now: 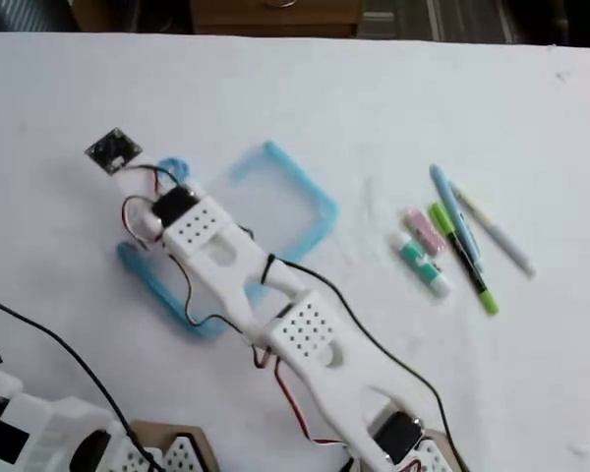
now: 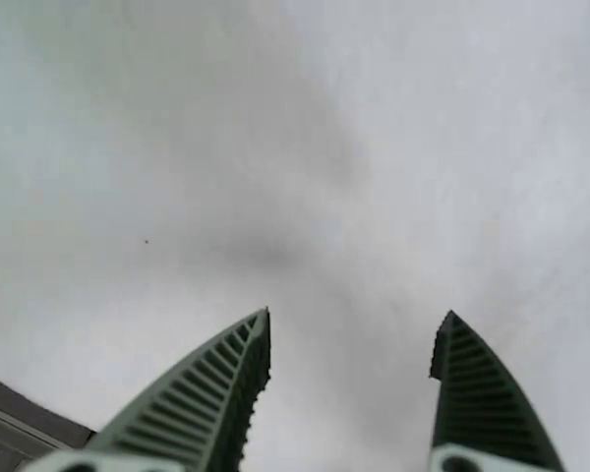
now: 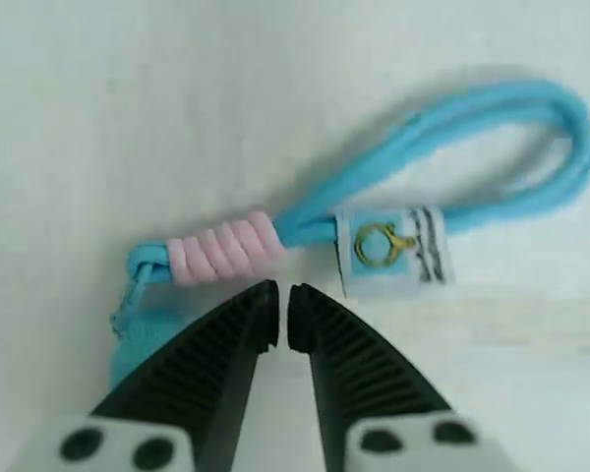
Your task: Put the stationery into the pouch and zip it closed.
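Right gripper was all but closed, nothing visibly pinched, tips just beside the pink wrap on the blue pull cord. The pouch lay flat under that arm, pens and markers well apart from it. Left gripper wide open over bare table

The right arm is stretched long and low from the near edge up and across to the left, elbow about halfway along, wrist tipped down, and the right claw has its two ribbed black fingers pinched almost together, just a thin slit between the tips. Down in the near-left corner the left arm sits tucked in close to its base. The left claw is spread wide, tips well apart with nothing between them.
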